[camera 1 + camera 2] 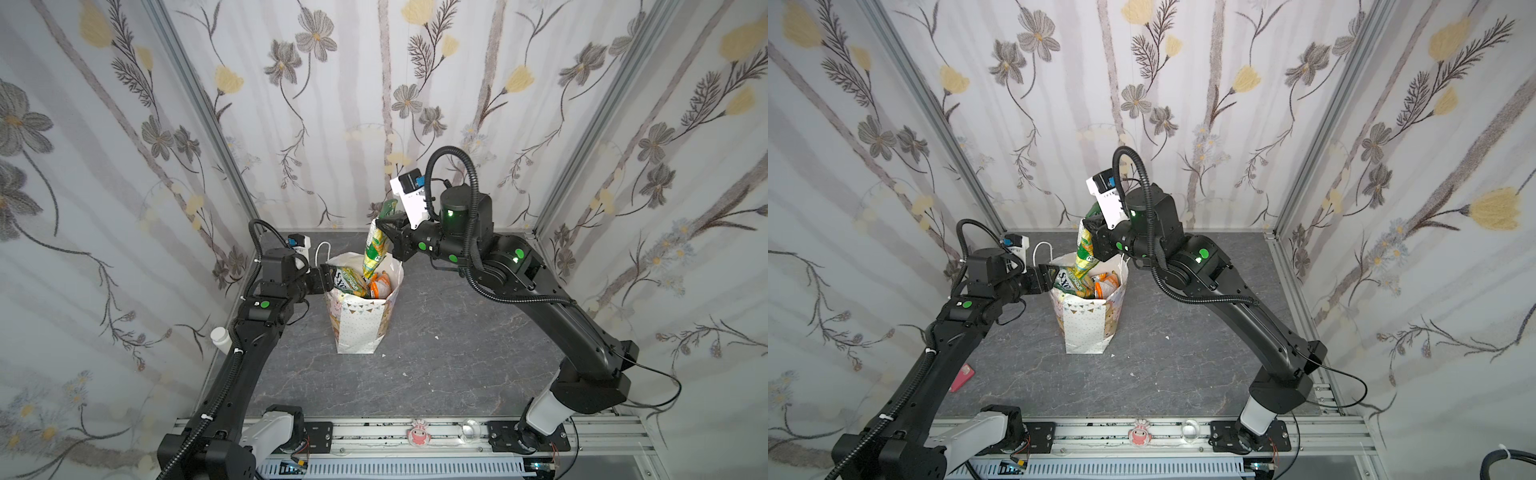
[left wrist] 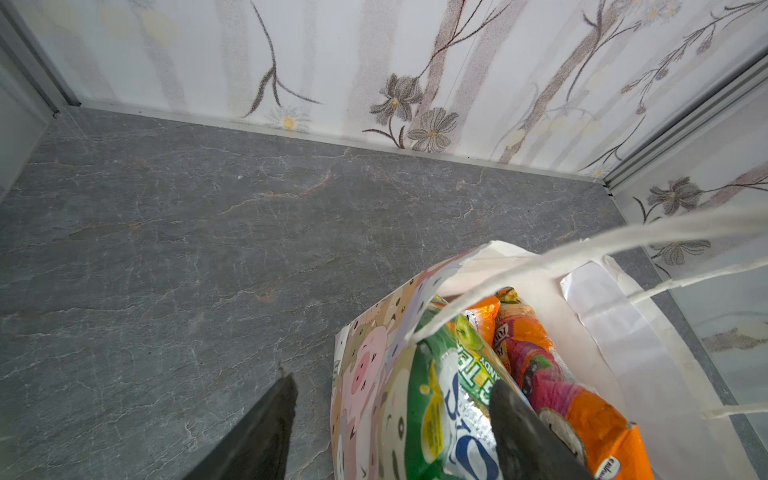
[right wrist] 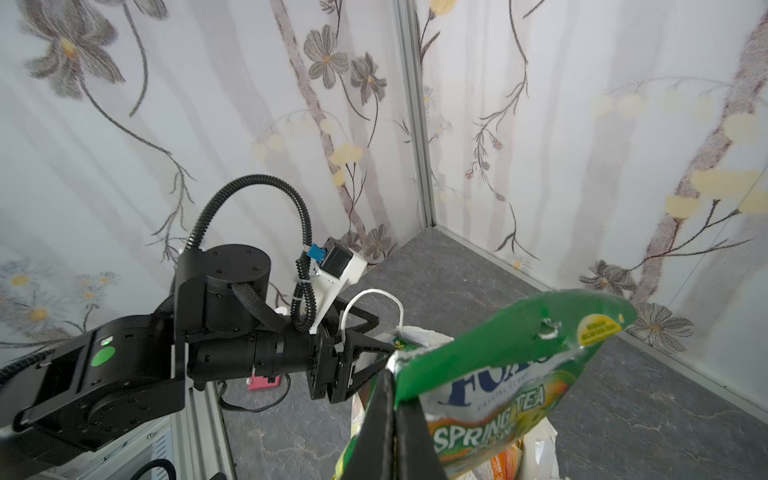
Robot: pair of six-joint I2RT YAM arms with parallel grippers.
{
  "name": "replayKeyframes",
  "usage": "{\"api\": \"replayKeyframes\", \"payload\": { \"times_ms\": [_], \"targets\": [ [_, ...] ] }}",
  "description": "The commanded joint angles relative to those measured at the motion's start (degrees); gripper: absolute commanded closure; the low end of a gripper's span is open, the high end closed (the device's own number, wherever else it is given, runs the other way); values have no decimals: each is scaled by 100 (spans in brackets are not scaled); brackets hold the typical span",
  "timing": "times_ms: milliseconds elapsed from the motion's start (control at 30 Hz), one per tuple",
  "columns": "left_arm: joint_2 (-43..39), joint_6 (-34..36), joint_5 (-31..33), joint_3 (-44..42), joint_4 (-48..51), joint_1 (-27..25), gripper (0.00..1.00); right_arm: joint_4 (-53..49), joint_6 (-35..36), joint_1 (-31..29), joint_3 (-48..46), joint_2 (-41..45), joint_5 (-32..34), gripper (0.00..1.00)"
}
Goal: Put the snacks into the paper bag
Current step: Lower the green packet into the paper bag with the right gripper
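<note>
My right gripper (image 1: 386, 227) is clamped on the flat green header of the FOX'S Spring Tea packet (image 1: 376, 249). The packet hangs tilted below the grip, its lower end dipping into the mouth of the paper bag (image 1: 357, 328). I judge it light, limp and glossy, so the sealed header is the sound hold; the belly would likely slip. My left gripper (image 1: 329, 279) stands part-open astride the bag's rim, one jaw inside and one outside, not pinching. The bag stands upright mid-table (image 1: 457, 332), with orange packets (image 2: 582, 399) already crowding it.
</note>
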State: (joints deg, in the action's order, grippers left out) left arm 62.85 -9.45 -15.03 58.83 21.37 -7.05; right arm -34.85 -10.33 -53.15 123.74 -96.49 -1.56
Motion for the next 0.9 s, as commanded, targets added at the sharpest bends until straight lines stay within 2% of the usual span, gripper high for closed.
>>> {"api": "replayKeyframes", "payload": {
  "times_ms": [0,300,533,867],
  "targets": [
    [-1,11,78,45,-54,2,27,8,193,-39,86,-144,-33,100],
    [-1,19,101,49,-45,2,26,-437,644,-42,97,-440,282,100],
    [8,16,110,50,-36,2,27,-672,982,-38,97,-572,877,100],
    [-1,31,115,50,-36,2,27,-918,1490,-64,89,-764,1087,100]
  ]
}}
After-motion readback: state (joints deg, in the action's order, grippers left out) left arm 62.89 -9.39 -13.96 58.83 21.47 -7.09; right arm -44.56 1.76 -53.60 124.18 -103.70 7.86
